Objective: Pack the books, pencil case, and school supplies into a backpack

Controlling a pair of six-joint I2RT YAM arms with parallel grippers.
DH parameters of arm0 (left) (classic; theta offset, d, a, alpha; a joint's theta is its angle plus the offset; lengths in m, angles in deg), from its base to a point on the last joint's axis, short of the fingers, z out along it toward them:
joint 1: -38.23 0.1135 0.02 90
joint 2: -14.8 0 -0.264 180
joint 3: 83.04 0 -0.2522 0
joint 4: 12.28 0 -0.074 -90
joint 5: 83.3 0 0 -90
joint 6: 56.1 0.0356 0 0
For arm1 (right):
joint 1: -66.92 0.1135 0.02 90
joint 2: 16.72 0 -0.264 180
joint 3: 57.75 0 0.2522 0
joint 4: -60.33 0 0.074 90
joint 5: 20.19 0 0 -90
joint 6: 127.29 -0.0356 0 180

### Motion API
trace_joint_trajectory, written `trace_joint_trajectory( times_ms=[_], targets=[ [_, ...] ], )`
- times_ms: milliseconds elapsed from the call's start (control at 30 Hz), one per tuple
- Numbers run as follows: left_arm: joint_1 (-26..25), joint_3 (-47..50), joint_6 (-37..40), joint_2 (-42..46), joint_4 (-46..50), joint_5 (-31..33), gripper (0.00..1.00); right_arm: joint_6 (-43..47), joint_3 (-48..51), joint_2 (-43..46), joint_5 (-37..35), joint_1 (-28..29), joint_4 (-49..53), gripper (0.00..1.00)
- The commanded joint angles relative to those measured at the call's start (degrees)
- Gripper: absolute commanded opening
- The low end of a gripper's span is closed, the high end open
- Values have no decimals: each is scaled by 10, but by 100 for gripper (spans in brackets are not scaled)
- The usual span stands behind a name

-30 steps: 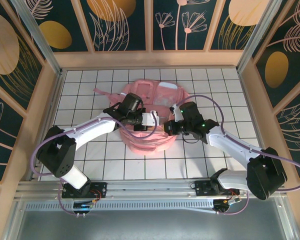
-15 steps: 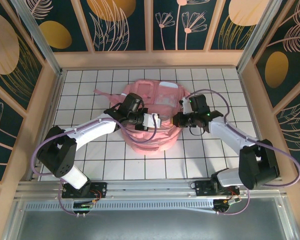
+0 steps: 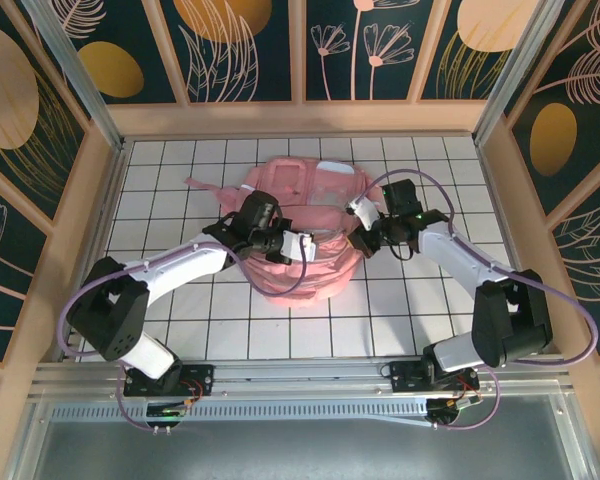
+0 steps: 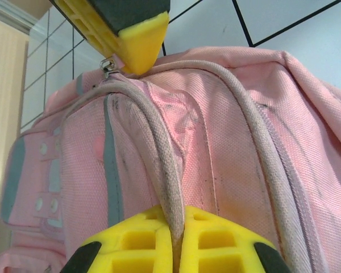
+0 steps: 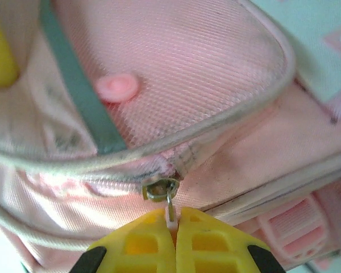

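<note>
Backpack: one pink backpack (image 3: 305, 190) lies mid-table on the white tiled table (image 3: 180, 160), with one gripper at its middle and one at its right side.
Zip pull: one small pull (image 5: 169, 211) hangs from one metal slider on the backpack's seam, below a mesh pocket.
Right gripper: the right gripper (image 5: 175, 233) is at the backpack's right side, jaws pressed together on the zip pull.
Pale cord: two runs of pale cord (image 4: 159, 153) cross the backpack's top panel.
Left gripper: the left gripper (image 4: 173, 224) is at the backpack's middle, jaws closed on one run of the cord, likely steadying the bag.
Stage, as I judge it: zipper work, one gripper bracing and the other on the pull.
Done: I cannot tell; the backpack's inside is hidden, so what is packed is unknown.
Left: I cannot tell whether the zip is meant to open or close; if opening, all the packing remains.
Count: one backpack, one pull, two grippers.
</note>
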Motion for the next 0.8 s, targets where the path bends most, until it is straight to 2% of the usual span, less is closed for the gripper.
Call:
trace_joint_trajectory(
  times_ms=[0, 67, 167, 333, 467, 533, 600, 633, 700, 733, 767],
  targets=[
    [17, 47, 37, 36, 95, 21, 0, 245, -30, -3, -73, -93, 53, 0],
    [17, 67, 43, 51, 80, 9, 0, 296, -58, -34, -59, -127, 74, 0],
    [17, 95, 57, 71, 60, 5, 0, 315, -103, -89, -67, -148, 93, 0],
    [17, 111, 53, 82, 45, 5, 0, 295, -126, -115, -21, -143, 79, 0],
    [17, 112, 47, 82, 34, 10, 0, 255, -108, -113, -41, -133, 28, 0],
    [17, 101, 1, 81, 17, 11, 0, 196, -106, -106, -44, -137, -5, 0],
    [18, 81, -51, 84, 9, 3, 3, 139, -84, -77, -29, -144, -51, 8],
    [18, 69, -72, 89, 8, -8, 15, 98, -65, -57, -18, -152, -87, 18],
    [22, 60, -130, 106, -22, -27, 34, -4, -11, -5, -20, -168, -182, 27],
    [27, 62, -159, 119, -44, -35, 40, -59, 20, 26, -25, -174, -233, 56],
    [32, 70, -193, 137, -73, -38, 45, -112, 54, 58, -29, -179, -286, 60]
  ],
)
